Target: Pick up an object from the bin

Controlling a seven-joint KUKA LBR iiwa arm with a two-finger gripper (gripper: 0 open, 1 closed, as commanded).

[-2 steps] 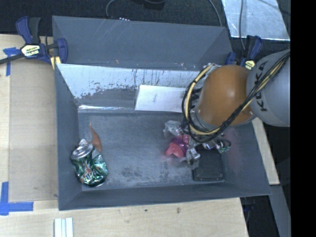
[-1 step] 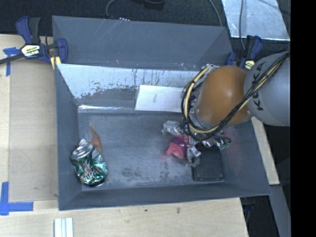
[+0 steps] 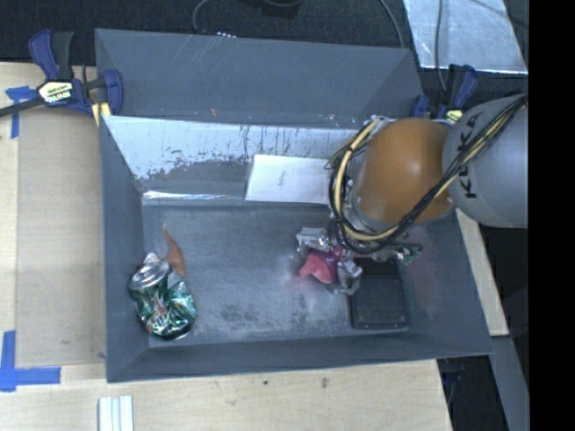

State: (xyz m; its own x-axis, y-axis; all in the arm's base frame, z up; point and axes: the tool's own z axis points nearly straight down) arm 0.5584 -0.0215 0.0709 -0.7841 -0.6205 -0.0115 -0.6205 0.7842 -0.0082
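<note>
My gripper is low over the bin floor, right of the middle, under the arm's orange dome. A small pink-magenta thing lies right at its tip, partly hidden by it on the right side. A flat black rectangular thing lies on the floor just below and to the right of the gripper. Whether the pink thing is gripped I cannot make out.
A crushed green and silver can lies in the front left corner, with a thin orange-brown scrap just above it. A white card leans on the back wall. The arm and its cables cover the bin's right side.
</note>
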